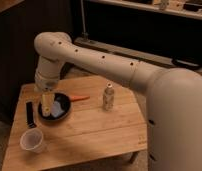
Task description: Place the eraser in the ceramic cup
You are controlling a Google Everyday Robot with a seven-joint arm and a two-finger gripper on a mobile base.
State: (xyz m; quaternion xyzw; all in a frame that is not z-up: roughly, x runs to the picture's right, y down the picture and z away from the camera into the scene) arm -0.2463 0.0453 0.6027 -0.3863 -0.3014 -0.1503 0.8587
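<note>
The tool point(46, 105) hangs down at a slant from the bent end of the big pale arm point(94, 62), over the left part of the black bowl point(67, 109), and from where I stand I cannot tell whether it is open or closed; nothing appears to be in it. Just to its left, off the bowl's rim, the eraser point(30, 114) lies flat on the wooden counter point(94, 130), a long, narrow black bar running roughly front to back near the left edge. In front of it, towards the near left corner, the ceramic cup point(33, 140) stands upright with its mouth open and, as far as I can see, nothing inside. On the far side of the bowl an orange stick point(80, 97) lies on the wood, and further right a small pale bottle point(108, 97) stands on its own. The eraser looks light and stiff, so I would guess it needs little force, but it sits so low against the wood that a grip must come down close to the surface. Taking it across its narrow width near the middle seems best, so it does not swing. Being long, it will likely have to go into the cup end first and may lean on the rim; the cup looks light enough to tip if nudged.
</note>
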